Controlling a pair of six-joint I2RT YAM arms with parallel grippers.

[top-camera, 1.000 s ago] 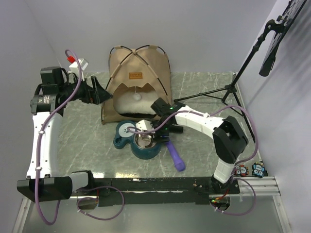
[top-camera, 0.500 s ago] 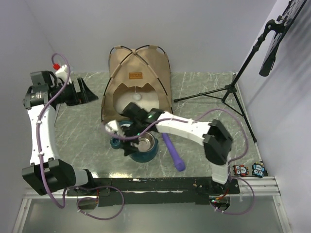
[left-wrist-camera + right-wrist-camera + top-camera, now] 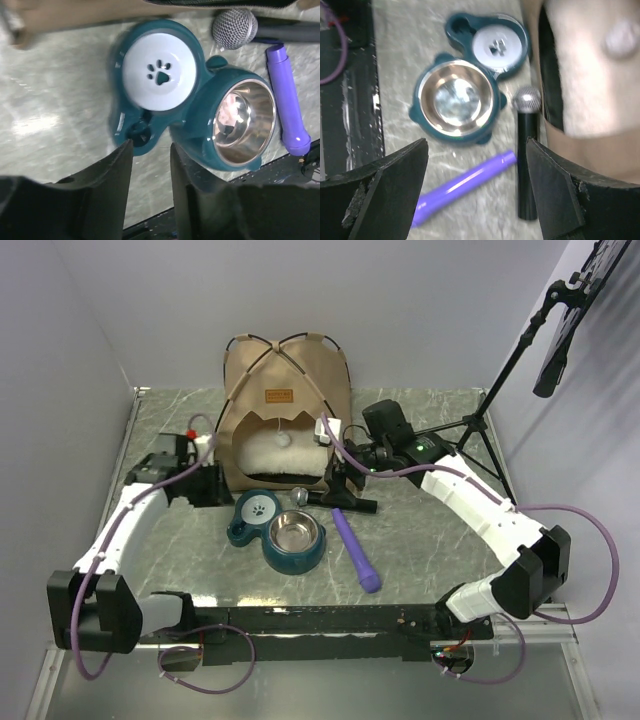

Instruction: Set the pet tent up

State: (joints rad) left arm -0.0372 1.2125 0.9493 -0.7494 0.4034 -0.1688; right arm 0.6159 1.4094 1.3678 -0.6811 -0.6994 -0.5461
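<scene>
A grey-green marbled table (image 3: 430,530) fills the space between plain white walls, with a black tripod (image 3: 470,430) at its right edge. The tent (image 3: 290,370) stands at the back centre. Its tan fabric is raised on dark crossing poles, the brown label (image 3: 279,396) sits above the arched doorway, and the white pompom (image 3: 283,438) hangs in the opening over a cream pillow (image 3: 275,455). From these views it looks already upright, so what remains is probably small adjustments.

The left gripper (image 3: 151,155) hovers low just off the tent's front left corner. Its fingers have a narrow gap and nothing between them. The right gripper (image 3: 476,165) is spread wide and empty, above the tent's front right edge.

Just in front of the doorway lie a teal double pet dish (image 3: 285,535), a black microphone (image 3: 330,498) and a purple tube (image 3: 355,555). The microphone lies just beside the tent's base; whether it touches cannot be told.

The main risk is the clutter. An arm sweeping low past the doorway could knock the microphone or the tube, or push the dish against the base. A finger catching a pole or the fabric edge could drag the light tent backward or bend its frame, and a pull from one side alone might tip it. The pompom cord could also snag on a wide-open finger.
</scene>
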